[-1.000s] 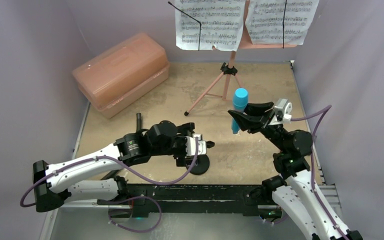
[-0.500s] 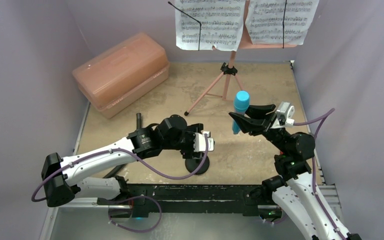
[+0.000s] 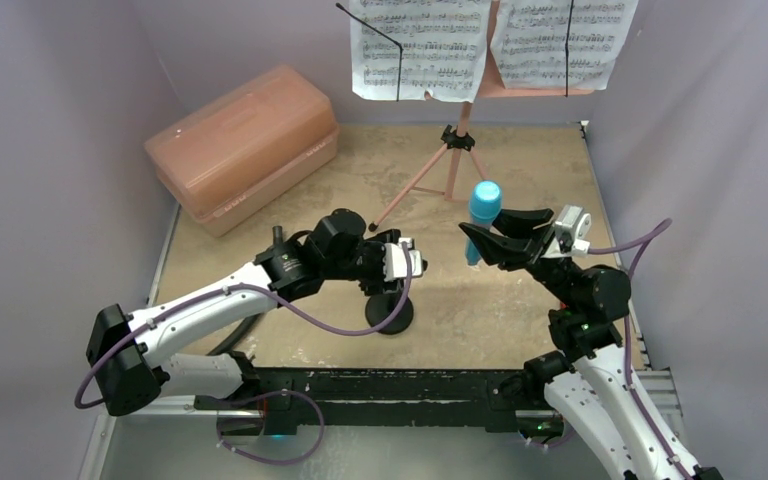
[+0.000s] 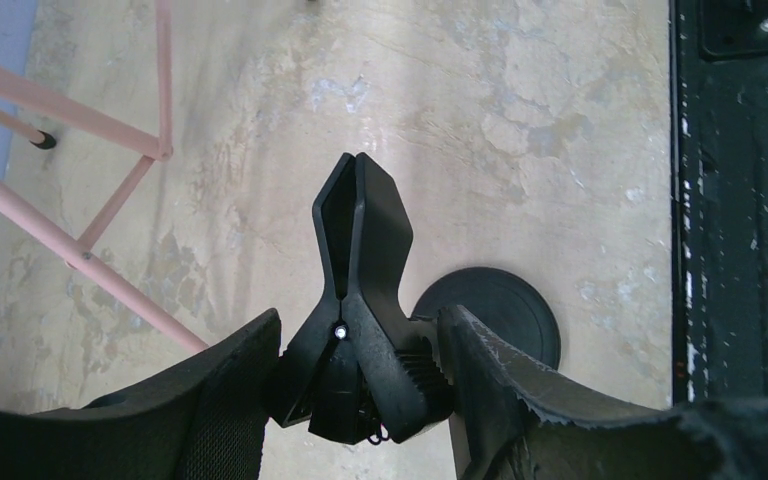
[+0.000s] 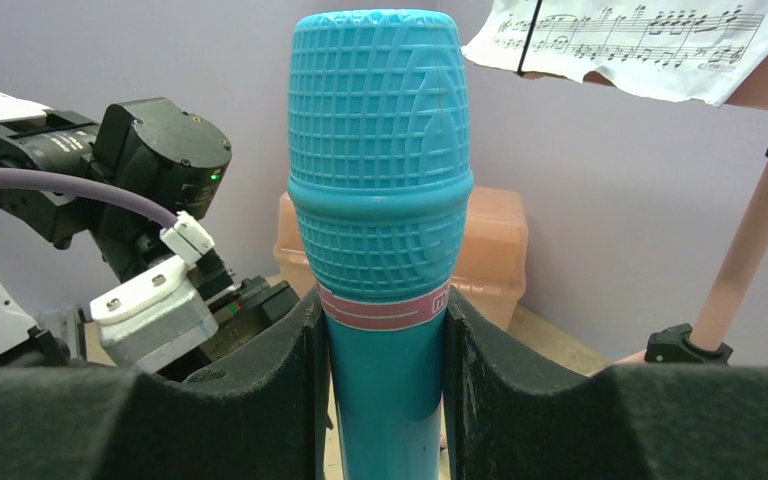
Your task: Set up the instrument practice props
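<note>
Left wrist: left gripper (image 4: pixel 357 345) is clamping the mic stand (image 4: pixel 362 235), seemingly steadying it. Right gripper (image 5: pixel 384 350) is gripping the microphone (image 5: pixel 380 150) upright.

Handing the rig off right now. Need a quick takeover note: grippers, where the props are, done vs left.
Left gripper: shut on the clip of the mic stand, near the table's front middle. I cannot tell whether its round base is lifted.
Right gripper: shut on the cyan microphone, held upright, right of the mic stand and apart from it.
Done: music stand upright at the back, both sheet-music pages on it.
Left: seat the microphone in the mic stand's clip, then release both.
Pink case sits closed at back left.
</note>
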